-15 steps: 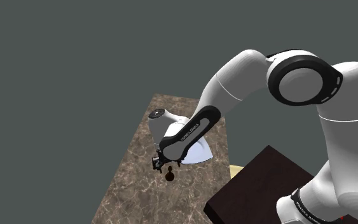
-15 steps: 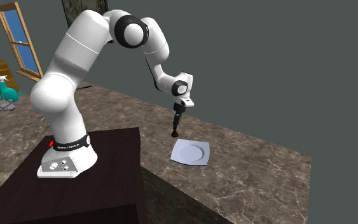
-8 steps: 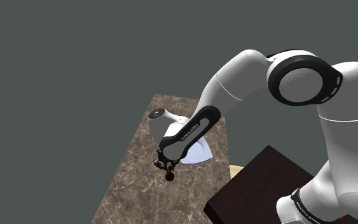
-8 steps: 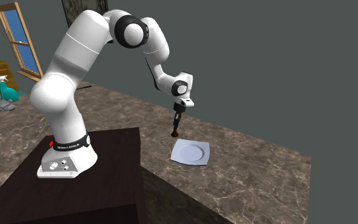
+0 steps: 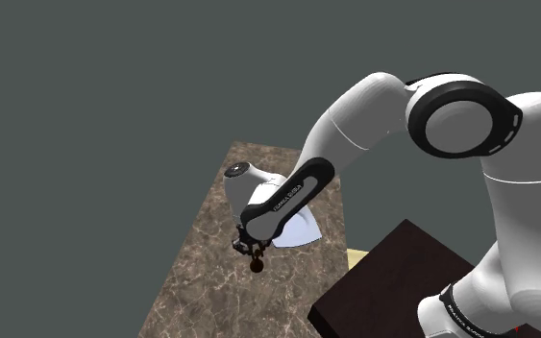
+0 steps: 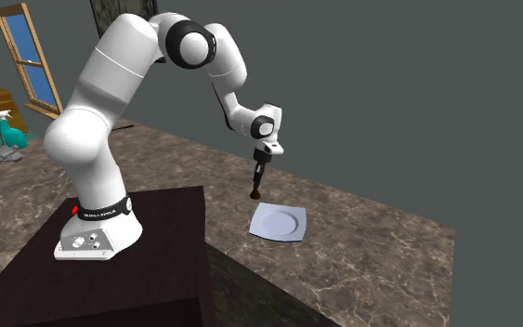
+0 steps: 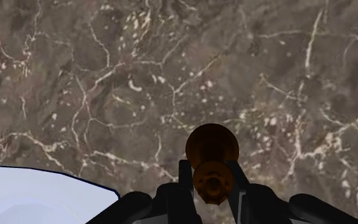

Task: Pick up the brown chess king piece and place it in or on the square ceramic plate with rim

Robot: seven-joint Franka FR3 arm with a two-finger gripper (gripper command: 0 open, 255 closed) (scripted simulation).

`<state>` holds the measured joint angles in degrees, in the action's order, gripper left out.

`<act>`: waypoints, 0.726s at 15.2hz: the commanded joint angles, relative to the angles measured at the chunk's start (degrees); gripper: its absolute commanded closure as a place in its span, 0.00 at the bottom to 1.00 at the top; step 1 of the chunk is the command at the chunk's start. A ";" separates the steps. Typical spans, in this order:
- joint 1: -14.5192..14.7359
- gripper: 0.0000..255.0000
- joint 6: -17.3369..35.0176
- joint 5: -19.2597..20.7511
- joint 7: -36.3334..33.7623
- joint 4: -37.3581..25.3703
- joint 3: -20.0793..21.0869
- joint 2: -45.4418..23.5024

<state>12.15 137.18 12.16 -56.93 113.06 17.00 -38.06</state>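
Observation:
The brown chess king (image 7: 212, 149) stands upright between my black fingers (image 7: 185, 177), which clasp its top. My gripper (image 7: 212, 178) is shut on it. In the shoulder view the king (image 5: 256, 266) hangs below the gripper (image 5: 251, 252), at or just above the marble table (image 5: 210, 278); I cannot tell whether its base still touches. The white square plate (image 5: 303, 231) lies just behind, partly hidden by the forearm. From the second exterior view the gripper (image 6: 259, 175) points straight down at the king (image 6: 255, 194), and the plate (image 6: 279, 223) lies close by, to the lower right of it.
The dark stand box (image 6: 148, 269) fills the near side of the table in the second exterior view. The marble top (image 6: 380, 251) runs on past the plate to its edge. A teal spray bottle (image 6: 10, 133) and a window (image 6: 29, 58) are far off at that view's left.
The fingers, open a second ago, have shut on the king's top. The hand has hardly moved since.

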 commanded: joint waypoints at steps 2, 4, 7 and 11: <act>-0.43 1.00 -1.33 -0.59 0.29 0.56 0.55 1.89; -0.72 1.00 -2.31 -1.03 0.51 0.89 0.94 3.21; -1.15 1.00 -3.82 -1.70 0.86 1.28 1.51 5.16; -1.70 1.00 -5.93 -2.64 1.35 1.62 2.23 7.68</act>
<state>10.65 131.89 9.78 -55.79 114.65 19.05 -31.05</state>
